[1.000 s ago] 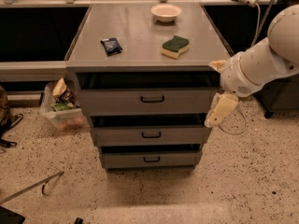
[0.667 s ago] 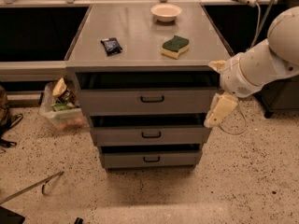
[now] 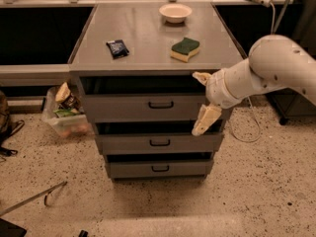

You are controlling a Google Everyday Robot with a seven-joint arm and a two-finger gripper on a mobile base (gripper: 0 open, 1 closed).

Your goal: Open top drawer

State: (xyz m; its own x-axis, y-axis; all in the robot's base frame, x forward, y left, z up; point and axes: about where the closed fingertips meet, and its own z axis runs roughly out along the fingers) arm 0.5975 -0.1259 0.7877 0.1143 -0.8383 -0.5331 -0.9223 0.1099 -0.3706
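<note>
From my seat the biggest thing in view is the grey metal cabinet, with its flat surface on top and three drawers stacked below. The white arm comes in from the right side and reaches across to the cabinet's front right corner.

The top drawer sits directly under the surface. It's pulled out a bit, so there's a dark gap above its front, and its small black bar handle is dead centre. The middle drawer and bottom drawer are each out a little too.

The pincer is at the right end of the top drawer's front, well away from the handle. It's spread wide with nothing in it: one finger is up by the surface edge, the other hangs down over the middle drawer's gap. Can't tell if either actually touches the metal.

A clear plastic bin of stuff sits on the floor just left of the cabinet. On the surface are a pale bowl at the back, a green-and-yellow sponge nearer the front right, and a small black packet to its left.
</note>
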